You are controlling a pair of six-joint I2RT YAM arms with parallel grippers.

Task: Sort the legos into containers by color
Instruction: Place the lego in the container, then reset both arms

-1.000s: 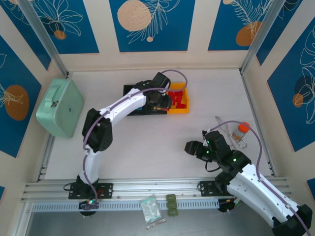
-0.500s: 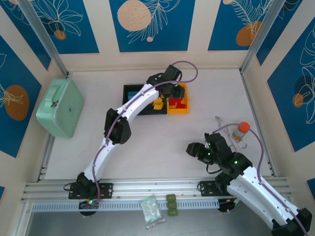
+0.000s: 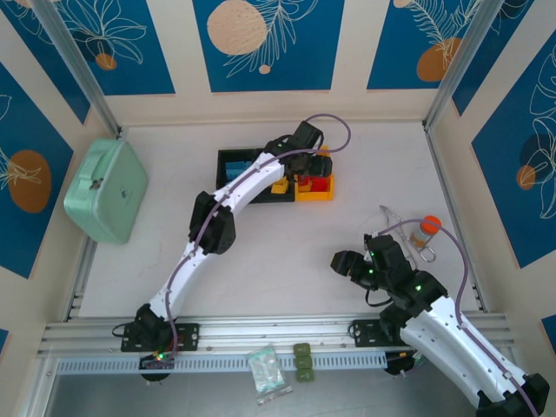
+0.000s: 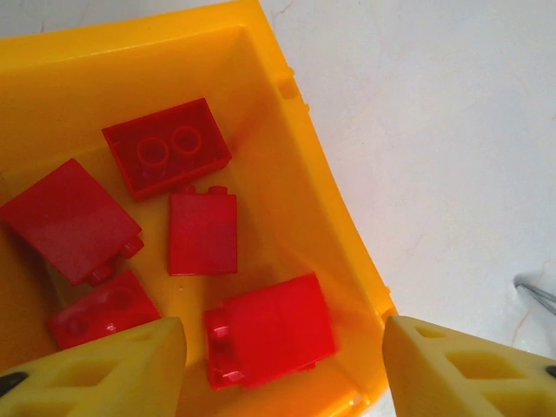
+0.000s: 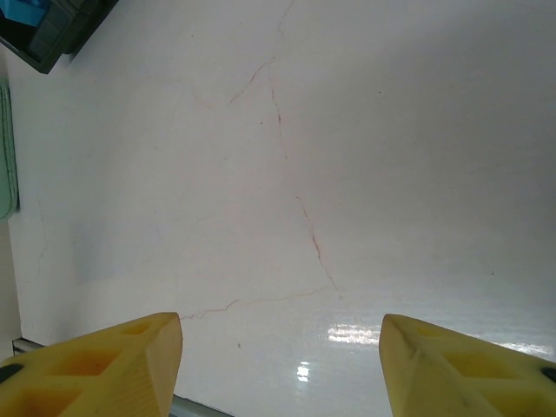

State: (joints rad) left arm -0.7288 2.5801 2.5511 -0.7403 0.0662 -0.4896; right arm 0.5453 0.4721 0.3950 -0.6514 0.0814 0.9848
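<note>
Desk [image 3: 287,252]: right hand [image 5: 278,365] spread, empty, above bare surface. Containers [image 3: 222,165]: left arm [image 3: 243,187] covers much of the middle black bin [image 3: 280,196]; contents unverifiable. Yellow-orange bin [image 4: 304,165]: left hand [image 4: 282,365] spread, empty, straddling its right wall. Travelling low could snag the rim and shift the bin. Red legos [image 4: 201,233] lie inside, one cut off.
</note>
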